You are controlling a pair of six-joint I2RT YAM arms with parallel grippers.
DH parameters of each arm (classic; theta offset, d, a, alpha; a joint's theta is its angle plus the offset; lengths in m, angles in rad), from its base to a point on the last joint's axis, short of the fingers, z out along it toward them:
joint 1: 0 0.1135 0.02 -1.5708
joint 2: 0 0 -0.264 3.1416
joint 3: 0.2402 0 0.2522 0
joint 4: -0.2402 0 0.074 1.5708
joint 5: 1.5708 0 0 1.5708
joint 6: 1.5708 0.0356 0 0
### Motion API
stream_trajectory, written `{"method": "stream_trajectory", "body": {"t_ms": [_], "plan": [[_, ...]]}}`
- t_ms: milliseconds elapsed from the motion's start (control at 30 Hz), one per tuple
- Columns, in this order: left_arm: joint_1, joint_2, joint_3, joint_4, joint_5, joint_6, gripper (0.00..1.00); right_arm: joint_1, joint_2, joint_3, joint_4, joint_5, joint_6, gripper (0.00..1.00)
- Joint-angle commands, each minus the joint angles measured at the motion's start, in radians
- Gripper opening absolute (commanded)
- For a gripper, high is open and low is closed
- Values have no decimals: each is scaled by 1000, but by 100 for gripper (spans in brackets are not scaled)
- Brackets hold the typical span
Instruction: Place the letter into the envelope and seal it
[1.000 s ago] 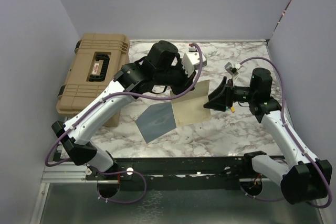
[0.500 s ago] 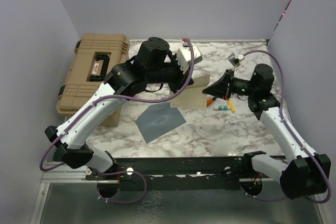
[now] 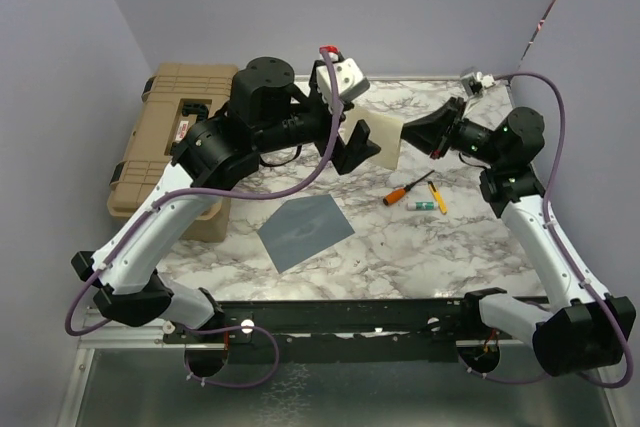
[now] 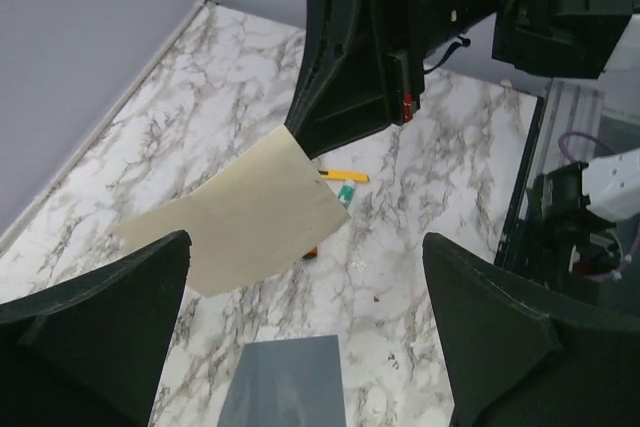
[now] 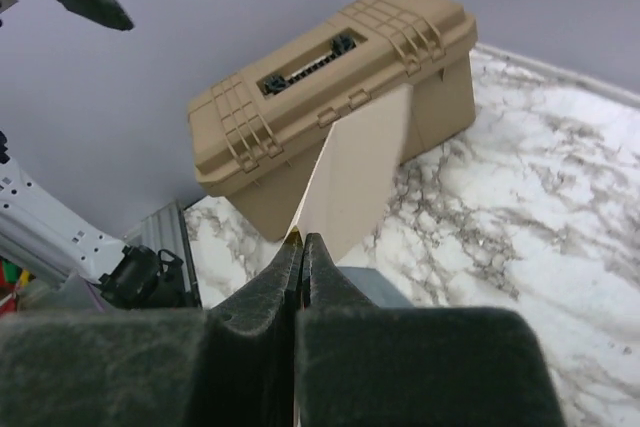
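At the far left a tan case sits on the marble table. The left arm bends up high beside it and reaches toward the middle. The left gripper is open wide. Its two black fingers are far apart and hold nothing.

The envelope lies flat on the table, below that gripper and closer to the arm bases. Nothing touches it.

The letter is up in the air, not on the table. In the left wrist view it hangs in front of the open fingers, in the gap between them, and they do not touch it. The right gripper pinches the letter by its right corner, with its fingers closed tight on the paper. The sheet sticks out from it to the left, toward the case.

The right arm stands tall at the right side and leans in toward the middle. Lower down, on the table near the right gripper, lies an orange screwdriver.
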Motion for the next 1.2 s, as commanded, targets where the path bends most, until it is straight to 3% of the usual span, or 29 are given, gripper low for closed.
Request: {"method": "stream_trajectory", "body": {"t_ms": [0, 133, 267, 433, 600, 700, 900, 1167], "plan": [[2, -31, 20, 128, -175, -112, 99, 4, -1, 69, 83, 12, 14, 0], [20, -15, 17, 158, -299, -184, 99, 4, -7, 98, 88, -23, 36, 0], [71, 4, -4, 97, -176, -147, 99, 4, -4, 127, 82, -83, 72, 0], [139, 18, -69, 127, -118, -283, 99, 4, -19, 124, 89, -42, 128, 0], [149, 24, -219, 331, 46, -526, 99, 4, -13, 90, 267, -24, 303, 0], [154, 37, -279, 447, 106, -700, 95, 4, -2, 89, 287, 1, 371, 0], [162, -13, -414, 692, 134, -941, 98, 4, -1, 82, 226, 71, 434, 0], [164, -39, -618, 1032, 168, -1181, 99, 4, 7, 15, 330, 159, 698, 0]]}}
